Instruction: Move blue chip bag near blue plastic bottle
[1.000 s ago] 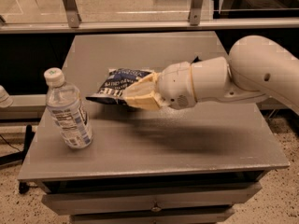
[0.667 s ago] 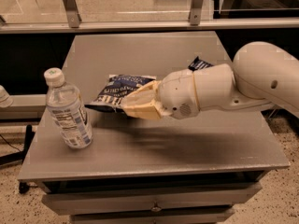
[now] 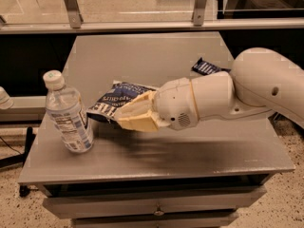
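Observation:
The blue chip bag [image 3: 115, 100], dark navy with white lettering, is at my gripper [image 3: 124, 115] just above the grey table, left of centre. The cream fingers [image 3: 135, 122] are opening at the bag's right end. The blue plastic bottle [image 3: 68, 114], clear with a white cap and a blue-and-white label, stands upright at the table's left front, just left of the bag's lower corner. My white arm reaches in from the right.
A small blue-and-white striped candy bar wrapper [image 3: 205, 68] lies on the table behind my arm at the right. The grey table [image 3: 142, 51] has drawers below its front edge. A metal rail and glass run along the back.
My gripper has carried the chip bag toward the table's front. The bottle has shifted slightly to the left.

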